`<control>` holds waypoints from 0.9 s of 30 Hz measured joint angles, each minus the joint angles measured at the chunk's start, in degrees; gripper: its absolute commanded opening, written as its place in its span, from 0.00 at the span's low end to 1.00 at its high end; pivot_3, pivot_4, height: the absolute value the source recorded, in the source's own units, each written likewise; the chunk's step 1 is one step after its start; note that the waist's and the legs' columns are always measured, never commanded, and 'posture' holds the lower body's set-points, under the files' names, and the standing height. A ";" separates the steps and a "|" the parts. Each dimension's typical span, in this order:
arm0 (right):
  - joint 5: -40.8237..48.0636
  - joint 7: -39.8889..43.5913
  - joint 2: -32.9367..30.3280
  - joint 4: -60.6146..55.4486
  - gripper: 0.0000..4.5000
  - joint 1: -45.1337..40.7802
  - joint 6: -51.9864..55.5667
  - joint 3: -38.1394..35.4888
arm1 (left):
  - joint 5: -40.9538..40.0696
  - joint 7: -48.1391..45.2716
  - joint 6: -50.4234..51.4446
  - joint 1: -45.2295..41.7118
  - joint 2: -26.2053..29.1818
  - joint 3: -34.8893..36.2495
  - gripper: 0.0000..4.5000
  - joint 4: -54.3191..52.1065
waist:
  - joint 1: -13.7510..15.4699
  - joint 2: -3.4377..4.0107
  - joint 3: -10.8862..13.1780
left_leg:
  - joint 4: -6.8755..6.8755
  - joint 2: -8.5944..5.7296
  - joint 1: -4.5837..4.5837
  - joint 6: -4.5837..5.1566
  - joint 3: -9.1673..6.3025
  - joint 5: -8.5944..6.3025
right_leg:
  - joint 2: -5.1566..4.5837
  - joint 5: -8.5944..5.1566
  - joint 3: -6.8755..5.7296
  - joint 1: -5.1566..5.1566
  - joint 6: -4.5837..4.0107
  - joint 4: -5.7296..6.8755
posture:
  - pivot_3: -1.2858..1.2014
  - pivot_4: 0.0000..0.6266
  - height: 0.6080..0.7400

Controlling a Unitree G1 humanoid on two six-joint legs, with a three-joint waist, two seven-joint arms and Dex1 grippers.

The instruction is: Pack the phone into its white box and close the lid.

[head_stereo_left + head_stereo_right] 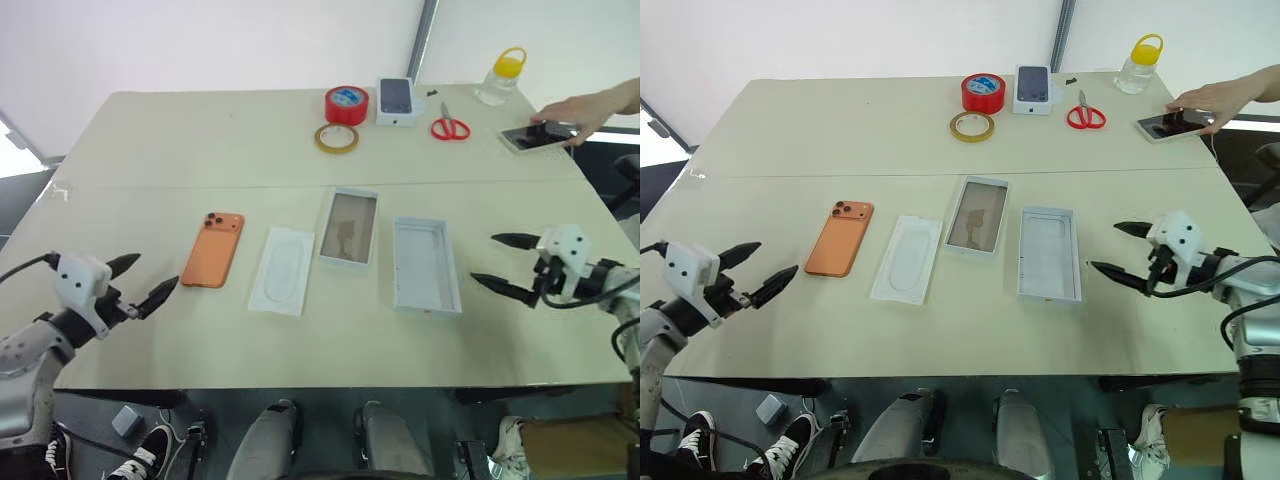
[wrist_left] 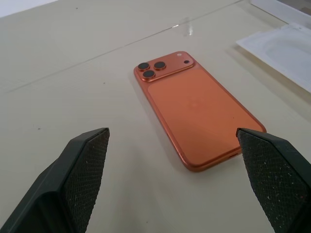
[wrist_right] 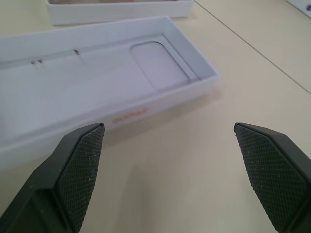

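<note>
Lying face-down, the phone (image 1: 212,249) is showing no logo; the lid (image 3: 97,87) is bearing faint orange rim lettering, possibly unreadable. Left gripper (image 1: 140,281) and right gripper (image 1: 508,262) are gaping wide, empty.

red tape (image 1: 346,104) | tan tape (image 1: 336,138) | scissors (image 1: 450,126) | bottle (image 1: 501,77) | white insert (image 1: 283,270)

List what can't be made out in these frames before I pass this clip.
- The phone: it lies back up in the head views and the left wrist view, so its screen is hidden.
- The lid: the small orange print on its side wall is too small to read in the right wrist view.
- The person's hand: the arm is cut off by the head view's right edge.
</note>
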 measured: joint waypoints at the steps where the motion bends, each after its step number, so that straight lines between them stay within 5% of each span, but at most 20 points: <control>1: 0.00 0.03 -0.05 0.30 0.99 0.00 -0.12 -0.18 | -0.01 0.00 -0.01 0.00 -0.04 0.03 0.98 0.00 | 0.00 0.00 0.00 | 0.00 0.00 0.00 0.00 0.00 0.00 | 0.00 0.00 0.00 0.00 0.00 0.00 | 0.52 0.24 1.00; 27: 0.01 -0.13 0.31 0.00 0.99 -0.34 0.18 -0.16 | 0.47 -1.05 -0.37 -1.28 0.15 -0.80 0.98 -0.17 | 0.00 0.01 0.00 | 0.00 0.00 0.00 0.00 0.01 0.00 | -0.01 0.00 0.01 0.00 0.00 0.00 | 0.52 0.24 1.00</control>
